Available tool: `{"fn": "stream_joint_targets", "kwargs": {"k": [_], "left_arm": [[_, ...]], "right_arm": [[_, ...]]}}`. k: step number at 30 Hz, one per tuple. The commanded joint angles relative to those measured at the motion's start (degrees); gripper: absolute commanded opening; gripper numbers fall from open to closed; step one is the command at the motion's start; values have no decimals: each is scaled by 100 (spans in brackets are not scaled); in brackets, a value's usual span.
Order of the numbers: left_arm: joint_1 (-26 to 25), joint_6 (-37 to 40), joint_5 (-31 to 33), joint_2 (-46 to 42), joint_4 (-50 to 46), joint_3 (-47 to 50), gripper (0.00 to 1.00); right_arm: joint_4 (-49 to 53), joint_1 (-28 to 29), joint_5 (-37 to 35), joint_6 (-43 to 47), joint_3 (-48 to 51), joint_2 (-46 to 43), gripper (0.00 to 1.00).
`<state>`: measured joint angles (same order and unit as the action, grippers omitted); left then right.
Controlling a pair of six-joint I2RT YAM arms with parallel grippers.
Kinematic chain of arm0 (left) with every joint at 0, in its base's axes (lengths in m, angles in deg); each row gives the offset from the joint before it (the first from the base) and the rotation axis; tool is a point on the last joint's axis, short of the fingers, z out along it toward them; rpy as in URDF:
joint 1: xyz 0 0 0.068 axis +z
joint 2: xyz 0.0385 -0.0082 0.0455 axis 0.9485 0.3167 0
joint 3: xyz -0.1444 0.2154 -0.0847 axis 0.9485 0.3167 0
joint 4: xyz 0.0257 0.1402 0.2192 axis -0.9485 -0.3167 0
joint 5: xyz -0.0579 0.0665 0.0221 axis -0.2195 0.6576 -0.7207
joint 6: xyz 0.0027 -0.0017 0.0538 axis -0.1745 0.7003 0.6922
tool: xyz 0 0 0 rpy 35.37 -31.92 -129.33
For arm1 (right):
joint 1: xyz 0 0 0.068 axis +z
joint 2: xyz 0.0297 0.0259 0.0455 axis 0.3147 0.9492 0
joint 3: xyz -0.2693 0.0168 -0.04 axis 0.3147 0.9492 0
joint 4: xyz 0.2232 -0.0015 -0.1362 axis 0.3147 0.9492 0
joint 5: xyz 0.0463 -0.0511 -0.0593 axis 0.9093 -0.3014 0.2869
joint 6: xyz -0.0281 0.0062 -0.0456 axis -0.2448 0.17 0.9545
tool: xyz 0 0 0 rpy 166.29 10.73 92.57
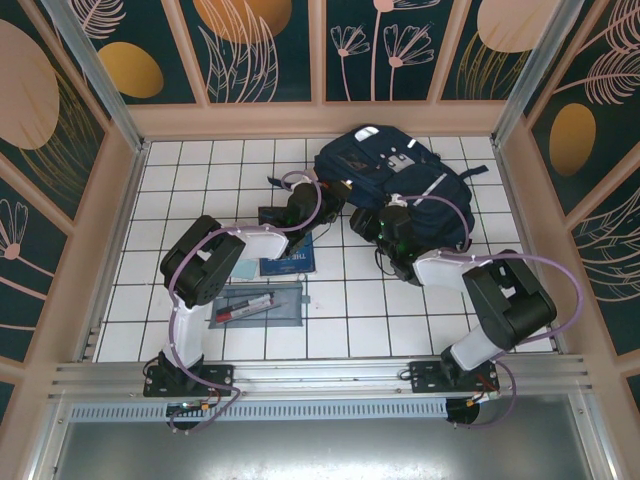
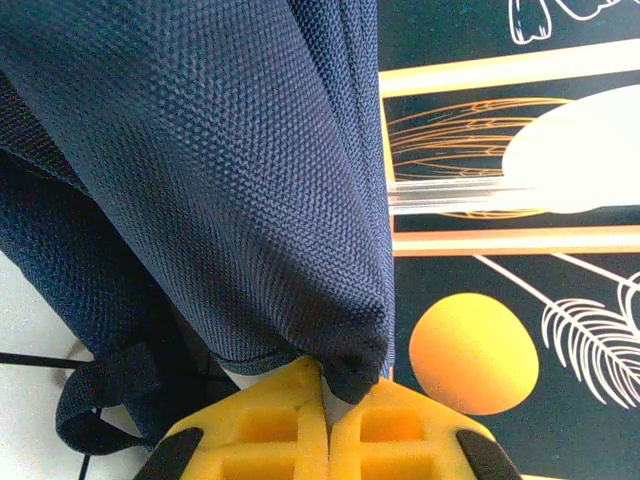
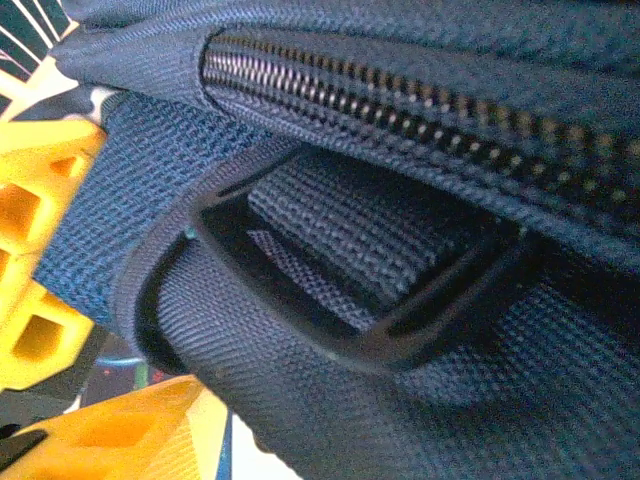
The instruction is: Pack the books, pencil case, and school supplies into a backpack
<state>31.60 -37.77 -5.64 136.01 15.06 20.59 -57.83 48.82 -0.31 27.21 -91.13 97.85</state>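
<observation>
The navy backpack (image 1: pixel 405 180) lies at the back of the table, right of centre. My left gripper (image 1: pixel 335 197) is at its left edge, and the yellow fingers (image 2: pixel 328 375) are shut on a fold of the backpack's fabric (image 2: pixel 220 170). At the bag's near edge is my right gripper (image 1: pixel 385 222). Its yellow fingers (image 3: pixel 35 250) stand apart with a backpack strap (image 3: pixel 300 400) pressed in between, just under the zipper (image 3: pixel 420 95); the grip itself is hidden. The blue book (image 1: pixel 290 258), the grey pencil case (image 1: pixel 260 303) and a pale blue-green square (image 1: pixel 245 268) lie on the tiles under the left arm.
White tiled tabletop (image 1: pixel 180 190) inside patterned walls (image 1: pixel 90 110). A metal rail (image 1: pixel 300 375) runs along the near edge by both arm bases. Cables loop off both arms over the table.
</observation>
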Motion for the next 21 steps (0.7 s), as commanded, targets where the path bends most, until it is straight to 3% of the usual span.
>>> {"fn": "stream_joint_targets", "kwargs": {"k": [1, 7, 13, 21], "left_arm": [[-93, -224, -175, -431, 728, 34, 0], [-114, -221, -140, -531, 695, 67, 0], [-112, -193, -3, -519, 677, 113, 0], [-105, 3, 210, -349, 479, -69, 0]], "right_arm": [[-446, -14, -372, 189, -173, 111, 51], [-449, -51, -413, 261, -174, 45, 34], [-244, -60, -320, 502, -148, -171, 2], [351, -220, 8, 991, 17, -724, 0]]}}
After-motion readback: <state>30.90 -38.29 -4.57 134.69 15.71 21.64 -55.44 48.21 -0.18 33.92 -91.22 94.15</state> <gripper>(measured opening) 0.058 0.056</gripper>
